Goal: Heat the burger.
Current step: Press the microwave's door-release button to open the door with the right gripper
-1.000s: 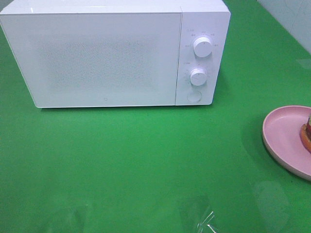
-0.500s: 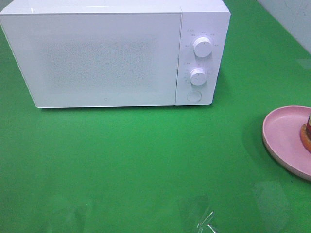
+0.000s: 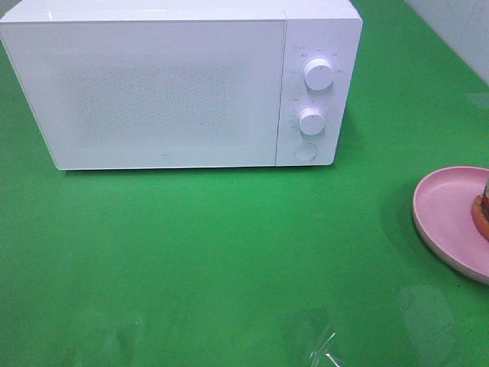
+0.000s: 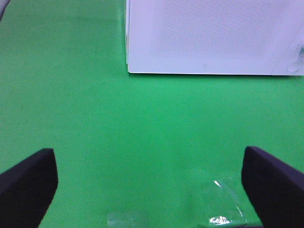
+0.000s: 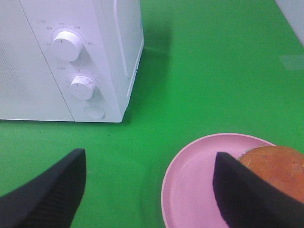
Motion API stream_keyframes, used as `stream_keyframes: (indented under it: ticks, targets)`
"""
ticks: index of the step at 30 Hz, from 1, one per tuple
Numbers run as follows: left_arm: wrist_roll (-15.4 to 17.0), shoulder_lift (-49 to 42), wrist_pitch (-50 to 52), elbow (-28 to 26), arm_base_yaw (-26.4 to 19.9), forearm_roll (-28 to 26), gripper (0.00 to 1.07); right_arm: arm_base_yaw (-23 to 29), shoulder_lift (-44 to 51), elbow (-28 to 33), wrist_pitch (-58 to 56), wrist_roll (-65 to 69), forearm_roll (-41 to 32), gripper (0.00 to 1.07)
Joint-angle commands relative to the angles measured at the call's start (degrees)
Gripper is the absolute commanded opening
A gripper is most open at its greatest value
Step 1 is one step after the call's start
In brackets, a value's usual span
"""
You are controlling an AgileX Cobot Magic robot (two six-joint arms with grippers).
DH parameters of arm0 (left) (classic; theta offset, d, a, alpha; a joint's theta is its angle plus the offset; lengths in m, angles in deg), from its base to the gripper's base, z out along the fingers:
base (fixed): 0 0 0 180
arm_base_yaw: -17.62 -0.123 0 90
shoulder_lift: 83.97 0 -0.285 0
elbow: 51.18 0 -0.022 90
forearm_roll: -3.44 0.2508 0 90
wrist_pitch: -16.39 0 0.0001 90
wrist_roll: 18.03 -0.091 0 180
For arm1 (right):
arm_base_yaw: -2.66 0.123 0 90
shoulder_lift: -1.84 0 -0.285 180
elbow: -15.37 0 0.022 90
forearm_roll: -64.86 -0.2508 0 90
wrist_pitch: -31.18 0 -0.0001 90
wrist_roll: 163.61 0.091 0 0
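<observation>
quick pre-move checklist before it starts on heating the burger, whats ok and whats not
1. The microwave door is open: not ok, it is shut.
2. The space behind that door is free: cannot tell, the door hides it.
3. The burger sits on the pink plate: ok.
4. The left pincer is open and empty: ok.
5. The right pincer is open and empty: ok.

Nothing can be read. Tiny grey markings ring the upper knob (image 3: pixel 318 73) and lower knob (image 3: pixel 311 121) of the microwave (image 3: pixel 168 92), upper right of the overhead frame. A small mark (image 3: pixel 168 159) on its door is also illegible.
</observation>
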Motion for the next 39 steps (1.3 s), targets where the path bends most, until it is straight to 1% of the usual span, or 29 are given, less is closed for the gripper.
stream_keyframes:
  ticks: [1,3,7,12,14,17,18,21,22,23,24,32,35,36,39]
  targets:
    - [-0.11,-0.17,0.0,0.11,-0.11,-0.63,0.98,-0.17,-2.18,0.11,3.67,-0.4,0.23,0.75]
    - [-0.11,-0.17,0.0,0.11,-0.11,-0.63,0.98,-0.17,-3.09,0.11,4.76,-0.4,0.23,0.75]
    - [-0.11,-0.17,0.0,0.11,-0.11,-0.63,0.98,-0.17,-7.96,0.11,10.94,-0.4,0.23,0.75]
    - [-0.11,-0.17,0.0,0.11,-0.11,-0.63,0.98,-0.17,-11.34,0.11,14.55,-0.4,0.17,0.75]
    - [-0.11,-0.17,0.0,0.11,-0.11,-0.63,0.98,-0.17,-14.84,0.11,18.96,-0.4,0.23,0.75]
    - [-0.11,-0.17,0.0,0.11,-0.11,-0.63,0.98,-0.17,-15.53,0.11,20.05,-0.4,0.23,0.75]
    - [-0.11,-0.17,0.0,0.11,-0.11,-0.63,0.98,-0.17,-17.13,0.11,22.8,-0.4,0.97,0.75]
    - [-0.11,-0.17,0.0,0.11,-0.11,-0.63,0.98,-0.17,-18.39,0.11,25.27,-0.4,3.09,0.75]
    - [-0.11,-0.17,0.0,0.11,-0.11,-0.63,0.98,-0.11,-19.77,0.11,29.34,-0.4,5.33,0.75]
    - [-0.11,-0.17,0.0,0.11,-0.11,-0.63,0.98,-0.11,-19.77,0.11,29.34,-0.4,5.33,0.75]
    - [-0.11,-0.17,0.0,0.11,-0.11,-0.63,0.98,-0.11,-20.8,0.11,32.31,-0.4,6.3,0.75]
    - [-0.11,-0.17,0.0,0.11,-0.11,-0.63,0.98,-0.11,-24.18,0.34,37.3,-0.4,6.19,0.75]
    - [-0.11,-0.17,0.0,0.11,-0.11,-0.63,0.98,-0.11,-25.5,1.43,41.65,-0.92,6.02,0.74]
    - [-0.11,-0.17,0.0,0.11,-0.11,-0.63,0.98,-0.11,-26.3,2.41,45.09,-1.43,5.61,0.74]
    - [-0.11,-0.17,0.0,0.11,-0.11,-0.63,0.98,0.74,-27.27,3.32,47.61,-2.06,4.01,0.74]
